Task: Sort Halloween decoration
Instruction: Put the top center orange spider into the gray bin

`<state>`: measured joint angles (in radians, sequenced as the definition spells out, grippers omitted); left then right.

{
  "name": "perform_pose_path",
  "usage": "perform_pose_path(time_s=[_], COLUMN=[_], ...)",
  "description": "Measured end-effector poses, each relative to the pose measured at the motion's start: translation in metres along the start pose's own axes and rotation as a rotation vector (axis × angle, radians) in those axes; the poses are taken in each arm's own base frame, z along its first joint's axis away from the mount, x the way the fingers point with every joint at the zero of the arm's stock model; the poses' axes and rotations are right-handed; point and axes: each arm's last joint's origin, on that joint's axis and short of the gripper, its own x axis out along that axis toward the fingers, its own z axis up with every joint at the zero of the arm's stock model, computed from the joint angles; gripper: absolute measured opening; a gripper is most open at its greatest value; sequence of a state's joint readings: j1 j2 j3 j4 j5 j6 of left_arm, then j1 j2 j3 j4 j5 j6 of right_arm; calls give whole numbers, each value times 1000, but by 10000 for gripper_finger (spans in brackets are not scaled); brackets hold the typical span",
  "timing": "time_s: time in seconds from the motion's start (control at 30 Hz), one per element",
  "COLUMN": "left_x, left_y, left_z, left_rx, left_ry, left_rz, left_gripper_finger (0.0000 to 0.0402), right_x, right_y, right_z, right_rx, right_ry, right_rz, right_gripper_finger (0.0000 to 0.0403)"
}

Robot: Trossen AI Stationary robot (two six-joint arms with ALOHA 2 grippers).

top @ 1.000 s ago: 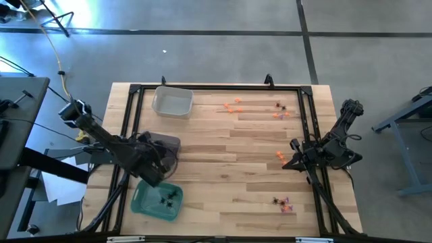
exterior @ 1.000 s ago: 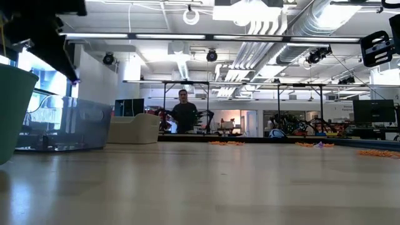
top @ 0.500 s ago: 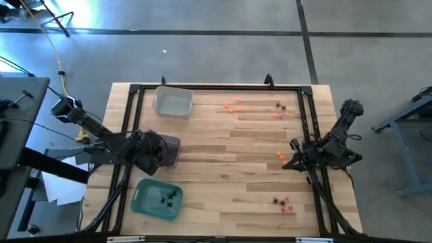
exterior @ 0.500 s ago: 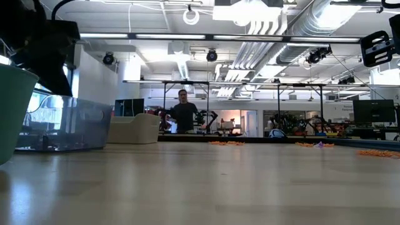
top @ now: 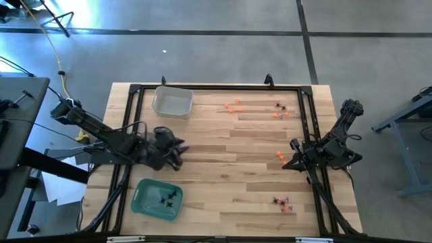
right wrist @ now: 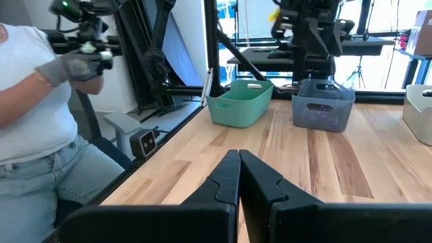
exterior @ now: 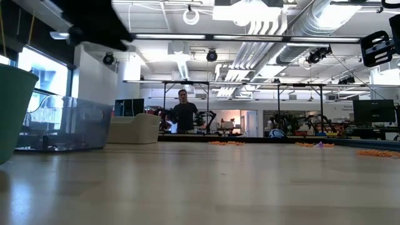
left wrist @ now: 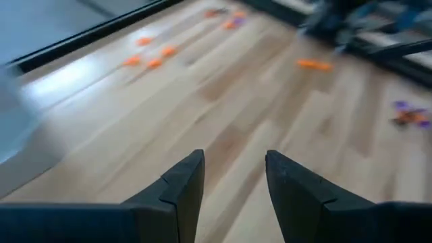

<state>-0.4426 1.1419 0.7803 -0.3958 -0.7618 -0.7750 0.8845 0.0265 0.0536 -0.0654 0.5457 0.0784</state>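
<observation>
Orange, purple and black trinkets (top: 233,106) are lying in small clusters on the far and right parts of the table (top: 229,175), well apart from the left gripper (left wrist: 233,177), while a few black ones are already sitting in the green tray (top: 157,199). To do this reach well, the left arm should probably be travelling high across the bare wood, picking one piece clear of its neighbours and lowering squarely over it. Its fingers are standing apart, holding and touching nothing. The right gripper (right wrist: 239,177) is waiting at the right edge, fingers pressed together, empty.
</observation>
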Motion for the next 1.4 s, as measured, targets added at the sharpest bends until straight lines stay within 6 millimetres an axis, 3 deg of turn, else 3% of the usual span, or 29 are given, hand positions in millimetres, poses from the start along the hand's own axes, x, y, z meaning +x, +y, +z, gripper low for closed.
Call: perform_pose_path(time_s=[0.17,0.5,0.8,1.03,1.4], left_x=[43,141,208,228,227], left_y=[-25,-80,-128,-150,-153], left_z=[0,-27,-24,-23,-22], left_rx=[55,211,310,361,382], left_ry=[-1,18,59,45,48], left_rz=[-155,-430,-579,-663,-710], left_gripper_finger=[146,146,146,146,146], right_x=[0,0,0,0,0], right_y=[0,0,0,0,0], right_z=[0,0,0,0,0], right_rx=[0,0,0,0,0], right_ry=[0,0,0,0,0], right_rz=[0,0,0,0,0], right_gripper_finger=[0,0,0,0,0])
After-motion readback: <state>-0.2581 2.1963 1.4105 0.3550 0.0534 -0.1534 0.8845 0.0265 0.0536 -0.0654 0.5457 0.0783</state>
